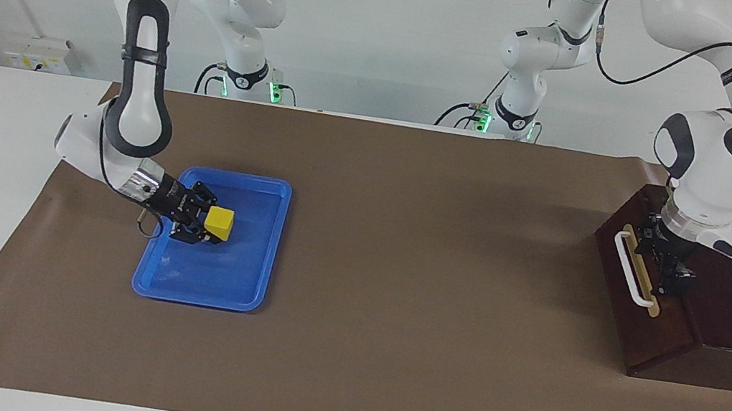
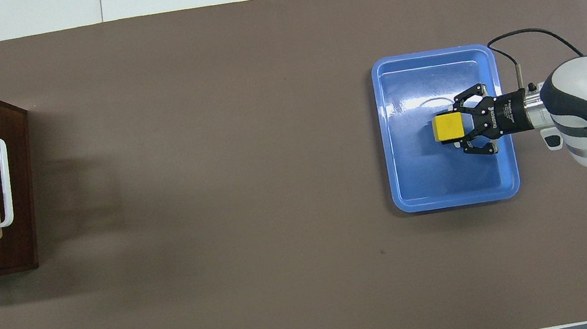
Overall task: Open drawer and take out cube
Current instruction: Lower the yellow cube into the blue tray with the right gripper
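While the lower band of the facing view shows only bare tabletop [image 1: 383, 382], the work lies at mid-height of the frame.

Finding 1: the blue tray [image 1: 210, 276] sits toward the right arm's end. The right pincer [image 1: 210, 227] is clamped on the cube [image 1: 219, 223], low inside the tray's upper half. Whether the cube touches the tray floor cannot be told.

Finding 2: toward the left arm's end, the drawer [image 1: 651, 335] sits flush in its dark box, with no interior showing. The left pincer [image 1: 668, 264] stands spread wide and empty over the box top, just beside the white handle [image 1: 634, 269].

Assessment: the cube is out, and release appears to be the step in hand. Settle the cube flat on the tray floor, well inside the rim. Part the fingers fully, then withdraw along the pincer's own axis so neither finger drags the cube.
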`<state>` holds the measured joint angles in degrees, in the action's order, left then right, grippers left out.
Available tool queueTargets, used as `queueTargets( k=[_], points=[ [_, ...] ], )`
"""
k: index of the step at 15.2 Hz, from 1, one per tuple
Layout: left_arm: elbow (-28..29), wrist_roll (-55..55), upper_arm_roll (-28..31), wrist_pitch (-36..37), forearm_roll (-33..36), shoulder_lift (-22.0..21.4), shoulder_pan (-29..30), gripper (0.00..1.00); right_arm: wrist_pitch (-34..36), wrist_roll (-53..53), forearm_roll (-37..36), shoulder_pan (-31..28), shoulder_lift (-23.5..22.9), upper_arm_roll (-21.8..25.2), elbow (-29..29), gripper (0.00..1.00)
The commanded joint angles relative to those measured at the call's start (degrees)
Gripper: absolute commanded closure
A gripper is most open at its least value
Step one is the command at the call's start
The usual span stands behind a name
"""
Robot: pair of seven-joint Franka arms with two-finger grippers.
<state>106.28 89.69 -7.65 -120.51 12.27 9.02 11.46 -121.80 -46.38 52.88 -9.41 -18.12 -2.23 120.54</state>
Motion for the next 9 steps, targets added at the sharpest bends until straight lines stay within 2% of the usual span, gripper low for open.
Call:
queueTargets(
  k=[1, 5, 6, 8, 9],
  points=[
    [1.04, -1.27, -0.35, -1.31, 1.53, -0.58, 1.46, 0.00, -1.34, 1.91, 0.65, -0.44, 0.37, -0.50, 1.53, 1.00],
    [1.04, -3.90, -0.26, -1.22, 1.53, -0.58, 2.51, 0.00, -2.57, 3.40, 0.65, 0.00, 0.54, -0.50, 2.94, 1.00],
    [1.12, -3.99, -0.26, -1.31, 1.53, -0.58, 2.51, 0.00, -3.18, 3.41, 0.65, 0.00, 0.55, -0.50, 3.03, 0.97],
    [0.95, -4.17, -0.26, -1.31, 1.53, -0.58, 2.60, 0.00, -3.88, 3.49, 0.65, 0.35, 0.55, -0.50, 3.29, 0.66],
    [0.95, -4.52, -0.26, -1.40, 1.53, -0.58, 3.03, 0.00, -3.98, 3.41, 0.65, 0.35, 0.55, -0.50, 3.29, 0.55]
  ],
)
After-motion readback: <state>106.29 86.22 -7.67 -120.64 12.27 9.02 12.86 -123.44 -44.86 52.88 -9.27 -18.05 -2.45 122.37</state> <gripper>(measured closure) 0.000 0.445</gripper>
